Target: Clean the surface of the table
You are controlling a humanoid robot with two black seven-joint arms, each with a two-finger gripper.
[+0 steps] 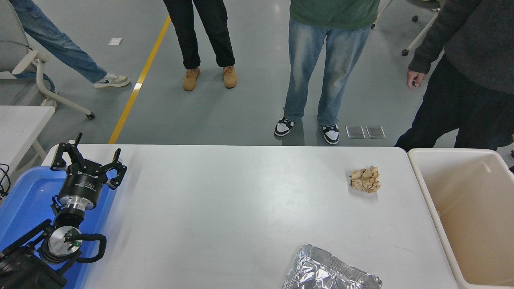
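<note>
Table surface (241, 208) spanning nearly the whole near view, far edge running straight across, right edge hard against a beige bin (441, 224). Still two bits of litter on it: crumpled brown paper (365, 179) near the far right corner, crushed foil tray (331, 271) at the near edge, partly cut off by the frame. Likely trouble: foil skidding off the near edge under a clumsy sideways push; light paper ball rolling off the far edge toward bystanders' feet; springy foil slipping from a pinch. Wide bare middle for sweeping, short clear path from both pieces to the bin. Left gripper (88, 160) parked over a blue tray (24, 200) at the left edge, fingers spread, grasping nothing. Right gripper out of view.
</note>
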